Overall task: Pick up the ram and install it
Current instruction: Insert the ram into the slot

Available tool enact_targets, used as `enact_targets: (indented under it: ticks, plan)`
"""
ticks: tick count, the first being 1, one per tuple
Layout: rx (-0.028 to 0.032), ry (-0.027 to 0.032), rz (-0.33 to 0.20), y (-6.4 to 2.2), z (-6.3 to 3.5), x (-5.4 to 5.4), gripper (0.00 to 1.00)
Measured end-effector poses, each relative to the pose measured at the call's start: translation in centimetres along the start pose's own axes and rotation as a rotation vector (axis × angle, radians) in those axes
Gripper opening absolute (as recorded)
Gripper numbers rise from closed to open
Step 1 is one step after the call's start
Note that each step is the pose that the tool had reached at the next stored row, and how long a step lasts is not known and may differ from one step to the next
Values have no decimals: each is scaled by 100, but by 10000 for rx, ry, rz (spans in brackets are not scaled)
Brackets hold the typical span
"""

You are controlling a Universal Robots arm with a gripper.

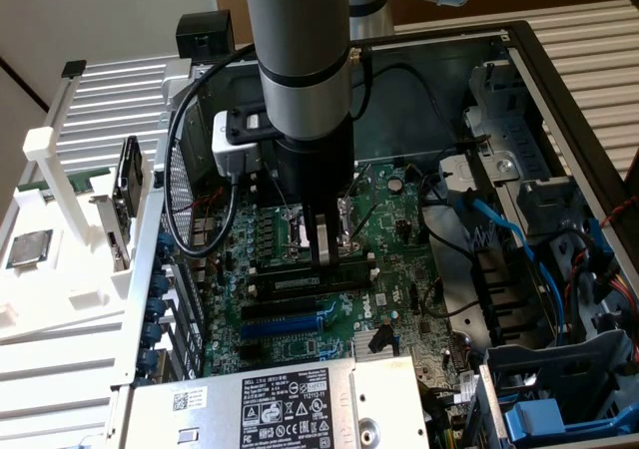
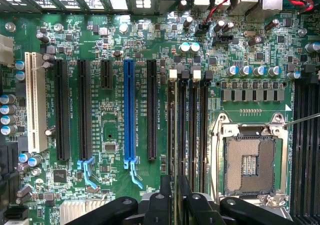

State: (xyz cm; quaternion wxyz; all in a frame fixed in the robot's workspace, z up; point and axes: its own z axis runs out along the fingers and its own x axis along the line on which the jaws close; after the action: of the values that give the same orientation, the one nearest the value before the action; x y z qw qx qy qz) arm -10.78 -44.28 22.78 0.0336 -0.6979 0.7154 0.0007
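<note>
Wrist view | fingers (image 2: 169, 202) parted over memory slots (image 2: 187, 135) | open CPU socket (image 2: 249, 165) beside (blue slot (image 2: 129, 110) farther)

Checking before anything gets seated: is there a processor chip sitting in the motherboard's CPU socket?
No: in the wrist view the square metal-framed CPU socket lies open, its bare grid of contacts exposed with no chip on it.

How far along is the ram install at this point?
Approach looks done: the gripper is low on the motherboard, at the memory slots beside the empty processor socket. In hand: work at those slots. Left: I cannot tell whether the ram is seated or latched.
</note>
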Motion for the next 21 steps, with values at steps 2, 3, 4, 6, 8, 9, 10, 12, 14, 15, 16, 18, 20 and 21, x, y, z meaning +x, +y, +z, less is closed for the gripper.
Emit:
enact_targets:
  ticks: [2, 3, 4, 6, 8, 9, 10, 12, 14, 15, 16, 18, 20, 21]
  plan:
    - [0, 0, 0, 0, 0, 0, 20]
    - [1, 0, 0, 0, 0, 0, 20]
    - [0, 0, 0, 0, 0, 0, 20]
    - [0, 0, 0, 0, -7, 0, 20]
    - [1, -2, 1, -2, -37, -2, 20]
    - [0, -3, 1, -2, -53, -3, 20]
    - [0, -6, 1, -3, -71, -4, 20]
    - [0, -7, 2, -4, -96, -5, 20]
    - [1, -9, -1, -5, -126, -6, 20]
    - [1, -8, -1, -4, -136, -6, 20]
    - [5, -8, 0, -1, -142, -7, 20]
    - [34, -13, -1, 7, -145, -7, 20]
    - [43, -14, -2, 8, -145, -7, 20]
    - [43, -12, -1, 9, -146, -7, 20]
